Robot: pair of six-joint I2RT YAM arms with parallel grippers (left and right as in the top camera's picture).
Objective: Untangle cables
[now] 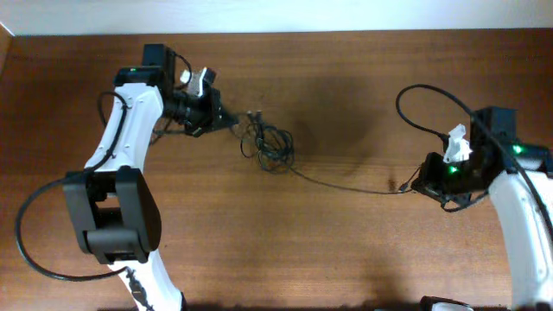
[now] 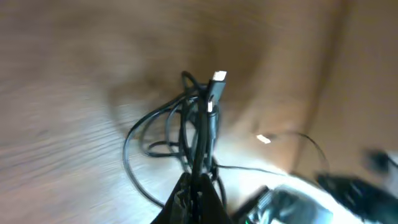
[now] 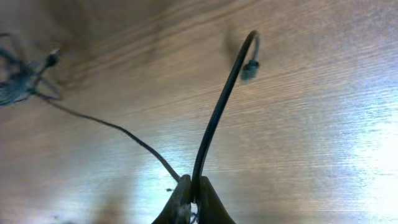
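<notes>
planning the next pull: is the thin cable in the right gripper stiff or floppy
Probably floppy: the strand curves loosely across the table to the knot. Likely slightly springy too: its plug end arches from the right gripper unsupported.

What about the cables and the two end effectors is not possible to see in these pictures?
- Overhead: the knot of cables is too small to count strands.
- Left wrist: blur and the bottom edge hide which strands the left end effector pinches.
- Right wrist: the bottom edge cuts the right end effector; the plug is too blurred to identify.
</notes>
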